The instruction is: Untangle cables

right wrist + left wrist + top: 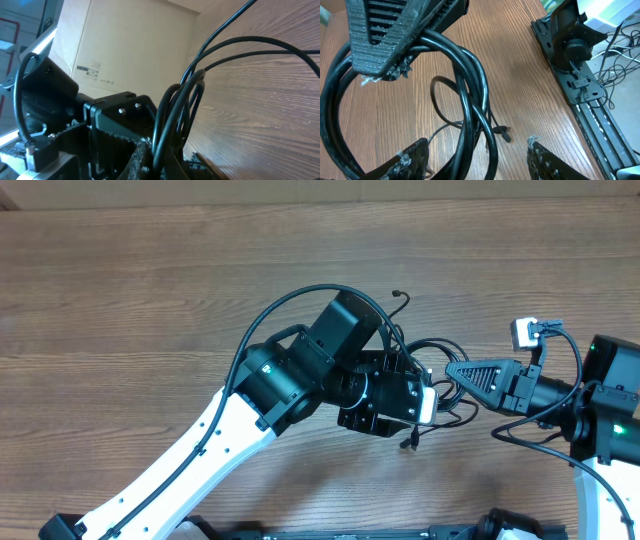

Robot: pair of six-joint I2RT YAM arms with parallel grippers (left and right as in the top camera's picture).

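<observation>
- The cables (470,90) are sitting as a tangled bundle just right of centre in the overhead view. They are partly raised off the tabletop (150,300), and both tools are meeting over them.
- The right tool (452,370) is clamping down on several loops at once. In the left wrist view those loops are hanging from it at the upper left of the frame.
- The left tool (474,147) is standing open at the bottom of that frame. Strands are passing between its fingers, nearer the left-hand one, and it appears to be gripping nothing.
- The cords are looking thin, light and limp, with a smooth sheath that is probably slipping easily. Pulling on one loop is likely dragging the whole knot along rather than freeing it.
- A free end looks like the better hold. The small plug (506,133) is dangling above the wood at lower centre with a thin strand leading to it. A second end (400,294) is poking out above the bundle in the overhead view.
- The left arm's bulky wrist (117,117) is crowding the bundle and hiding part of it from above.
- The right arm's own thicker lead, with its white connector (525,332), is running close by and could be mistaken for a strand.
- A black rail (590,110) is running along the tabletop edge at the right of the left wrist view.
- A cardboard box (135,45) is standing well apart in the background.
</observation>
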